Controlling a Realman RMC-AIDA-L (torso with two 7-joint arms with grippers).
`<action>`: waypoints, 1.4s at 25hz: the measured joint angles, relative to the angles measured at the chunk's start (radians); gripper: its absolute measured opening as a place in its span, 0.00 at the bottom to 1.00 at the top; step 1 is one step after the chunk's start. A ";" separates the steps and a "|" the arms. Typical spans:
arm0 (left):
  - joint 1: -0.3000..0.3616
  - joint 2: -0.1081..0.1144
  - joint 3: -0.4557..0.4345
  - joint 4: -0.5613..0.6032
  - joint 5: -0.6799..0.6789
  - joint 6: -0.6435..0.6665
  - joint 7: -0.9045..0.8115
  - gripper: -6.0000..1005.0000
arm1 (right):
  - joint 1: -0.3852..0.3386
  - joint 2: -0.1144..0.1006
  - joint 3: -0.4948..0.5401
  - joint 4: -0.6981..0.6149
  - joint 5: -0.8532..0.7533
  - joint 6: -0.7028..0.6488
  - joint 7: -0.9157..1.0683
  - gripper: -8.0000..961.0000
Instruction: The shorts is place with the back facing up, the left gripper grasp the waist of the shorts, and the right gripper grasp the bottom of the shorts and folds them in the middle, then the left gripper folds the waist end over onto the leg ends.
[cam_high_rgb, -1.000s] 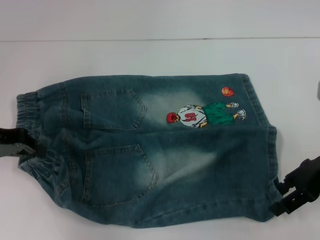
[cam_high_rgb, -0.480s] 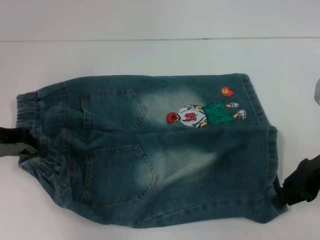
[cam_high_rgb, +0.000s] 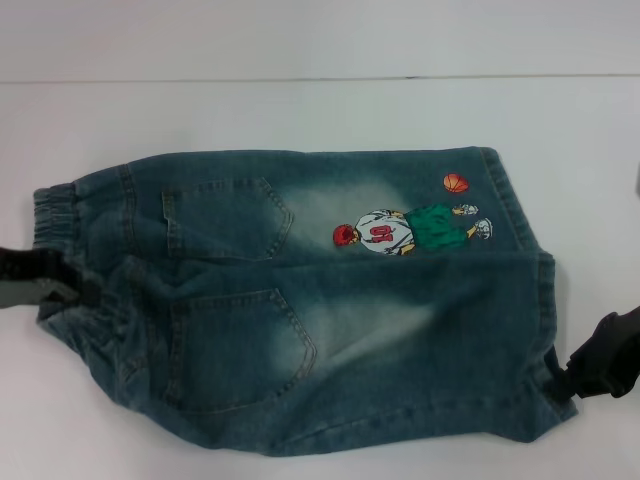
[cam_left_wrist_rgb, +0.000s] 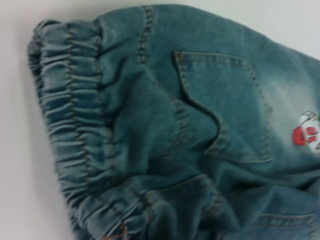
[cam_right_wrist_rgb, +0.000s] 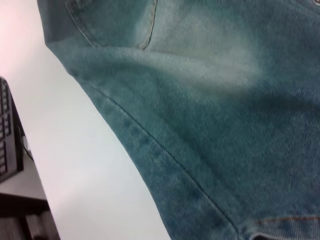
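Left gripper (cam_high_rgb: 45, 285), my black two-finger claw, is clenched on the ruffled elastic waist (cam_high_rgb: 75, 285) in the head view. Faded blue denim shorts (cam_high_rgb: 300, 300) are lying back-up on the white table (cam_high_rgb: 300, 110), and the right gripper (cam_high_rgb: 600, 362) is touching the bottom of the shorts (cam_high_rgb: 545, 330), grasp unclear. Left wrist view: the waist (cam_left_wrist_rgb: 75, 130) is bunching. Right wrist view: denim, the white table and a black keyboard. I am judging that a shallow, uneven hold could slip mid-fold.
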 joint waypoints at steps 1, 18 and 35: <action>0.002 0.001 -0.002 -0.002 -0.013 0.002 0.000 0.08 | -0.003 -0.005 0.013 0.004 0.011 -0.003 -0.005 0.03; 0.076 0.002 -0.157 -0.113 -0.326 -0.257 0.043 0.09 | -0.116 -0.057 0.328 0.222 0.471 0.305 -0.179 0.02; 0.113 -0.049 -0.154 -0.164 -0.463 -0.532 0.169 0.10 | -0.074 0.055 0.337 0.262 0.601 0.713 -0.315 0.02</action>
